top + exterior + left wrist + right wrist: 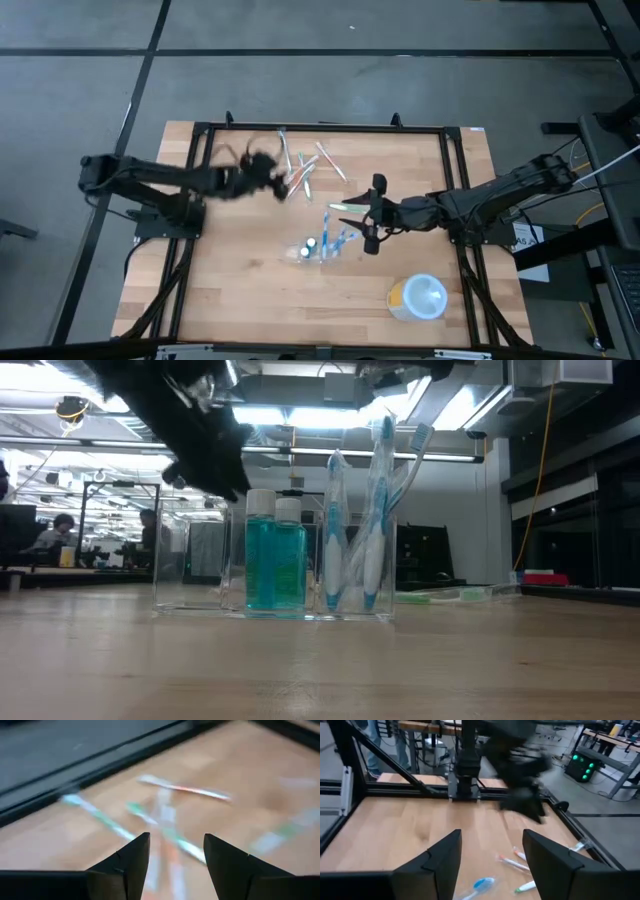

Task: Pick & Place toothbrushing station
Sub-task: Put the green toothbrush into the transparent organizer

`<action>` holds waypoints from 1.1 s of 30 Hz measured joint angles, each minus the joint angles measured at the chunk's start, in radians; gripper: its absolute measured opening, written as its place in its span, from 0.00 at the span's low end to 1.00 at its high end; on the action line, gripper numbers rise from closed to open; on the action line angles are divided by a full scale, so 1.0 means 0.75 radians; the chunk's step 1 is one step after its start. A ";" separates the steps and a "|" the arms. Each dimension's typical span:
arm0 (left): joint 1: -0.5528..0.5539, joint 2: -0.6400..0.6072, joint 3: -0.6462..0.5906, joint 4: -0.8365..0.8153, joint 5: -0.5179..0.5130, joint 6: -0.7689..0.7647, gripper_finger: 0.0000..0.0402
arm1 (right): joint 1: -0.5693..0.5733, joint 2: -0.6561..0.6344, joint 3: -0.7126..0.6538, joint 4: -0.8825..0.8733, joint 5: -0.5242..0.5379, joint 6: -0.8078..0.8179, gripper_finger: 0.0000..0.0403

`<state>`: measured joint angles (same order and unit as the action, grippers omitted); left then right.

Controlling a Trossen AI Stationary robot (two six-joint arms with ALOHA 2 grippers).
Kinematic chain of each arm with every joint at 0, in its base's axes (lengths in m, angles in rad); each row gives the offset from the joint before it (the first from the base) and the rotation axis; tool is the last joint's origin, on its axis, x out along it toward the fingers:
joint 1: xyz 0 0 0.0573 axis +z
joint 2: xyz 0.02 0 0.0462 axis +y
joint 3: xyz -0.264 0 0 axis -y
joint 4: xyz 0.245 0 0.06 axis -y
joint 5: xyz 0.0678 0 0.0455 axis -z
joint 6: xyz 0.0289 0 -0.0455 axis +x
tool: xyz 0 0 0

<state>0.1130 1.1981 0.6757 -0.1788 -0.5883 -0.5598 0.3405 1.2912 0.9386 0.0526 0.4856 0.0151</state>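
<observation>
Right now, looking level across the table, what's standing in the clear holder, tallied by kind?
Teal bottles: 2
Toothbrushes: 3, going by the heads that show
Total in the clear holder: 5

high: straight down | low: table-level | wrists: forward, close

Loose toothbrushes (303, 167) scattered near the far edge of the wooden table (230, 270), a round white and yellow container (417, 297) near the front.
</observation>
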 joint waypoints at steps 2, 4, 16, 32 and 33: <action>0.229 0.007 0.021 -0.003 0.141 0.064 0.45 | 0.000 -0.012 0.001 0.000 -0.020 0.001 0.53; 0.456 0.007 0.061 0.000 0.297 0.102 0.45 | 0.000 -0.016 0.001 -0.002 -0.057 0.004 0.54; 1.041 0.462 0.471 -0.364 0.936 0.178 0.45 | -0.008 -0.019 0.001 -0.041 -0.075 0.015 0.54; 1.040 1.027 0.963 -0.671 0.813 0.196 0.45 | 0.002 -0.019 0.001 -0.144 -0.076 0.139 0.54; 1.040 1.035 0.964 -0.671 0.812 0.196 0.45 | 0.003 -0.019 0.001 -0.152 -0.077 0.147 0.54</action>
<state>0.8932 1.9744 1.3987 -0.6818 0.0204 -0.4129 0.3424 1.2766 0.9390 -0.0617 0.4278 0.1251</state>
